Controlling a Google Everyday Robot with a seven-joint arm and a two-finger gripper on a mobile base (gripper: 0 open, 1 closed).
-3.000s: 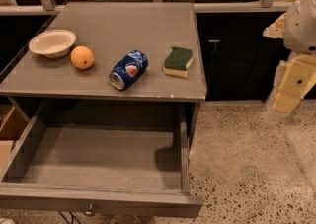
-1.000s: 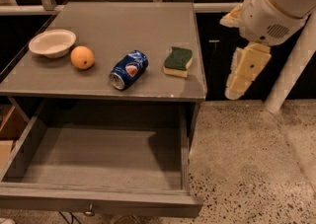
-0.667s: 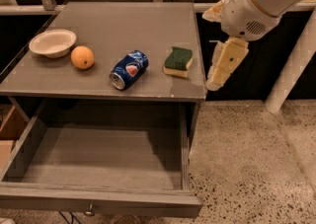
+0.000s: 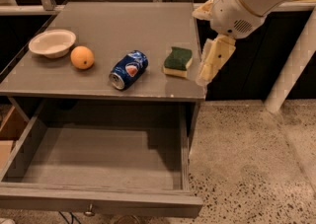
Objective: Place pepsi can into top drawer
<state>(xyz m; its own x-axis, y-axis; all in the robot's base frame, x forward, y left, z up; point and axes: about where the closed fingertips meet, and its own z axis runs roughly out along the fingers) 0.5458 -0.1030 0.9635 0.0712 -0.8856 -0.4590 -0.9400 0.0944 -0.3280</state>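
The pepsi can (image 4: 128, 69) lies on its side on the grey tabletop (image 4: 123, 25), near its front edge, silver end toward me. The top drawer (image 4: 101, 159) is pulled open below the tabletop, its grey interior bare, a small metal knob (image 4: 89, 211) on its front panel. My gripper (image 4: 211, 67) hangs from the white arm at the table's right edge, just right of the sponge and well right of the can. It holds nothing that I can see.
A white bowl (image 4: 52, 43) and an orange (image 4: 82, 57) sit at the tabletop's left. A green and yellow sponge (image 4: 177, 61) lies between the can and my gripper. Speckled floor (image 4: 252, 164) lies to the right, with a white post (image 4: 291, 70).
My arm has swung in from the far right toward the table, and the gripper now hangs at the table's right edge beside the sponge. The can and drawer have not moved.
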